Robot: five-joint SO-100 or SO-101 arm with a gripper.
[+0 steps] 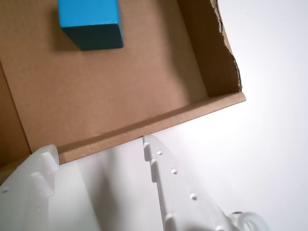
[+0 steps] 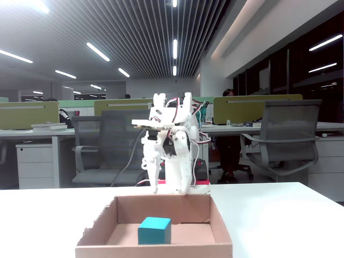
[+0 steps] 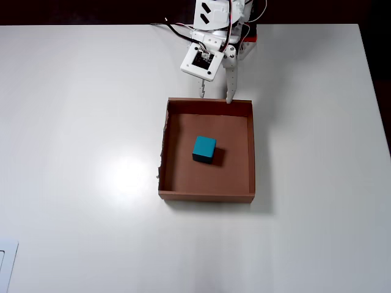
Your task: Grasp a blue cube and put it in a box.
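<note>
Teal-blue and matte, the small plain cube (image 3: 204,149) sat on the floor of the shallow brown cardboard box (image 3: 251,146), roughly central in the overhead view and touching none of the low walls. My white end effector (image 3: 215,95) hung empty with its two fingers spread apart, just outside the box's far wall, over the white surface (image 3: 85,122). By my reading the placing was done and only the pull-away remained.

The risk I saw was the finger on the right in the overhead view (image 3: 230,91), whose tip lay right at that wall's edge; a low or sideways move could have caught the cardboard and dragged the light box, sliding the cube with it.

In the wrist view the cube (image 1: 91,24) was cut off at the top edge, and the box's left wall was mostly out of frame. The fixed view hid my fingertips' height above the surface behind the box's far wall, so I could not judge the clearance.
</note>
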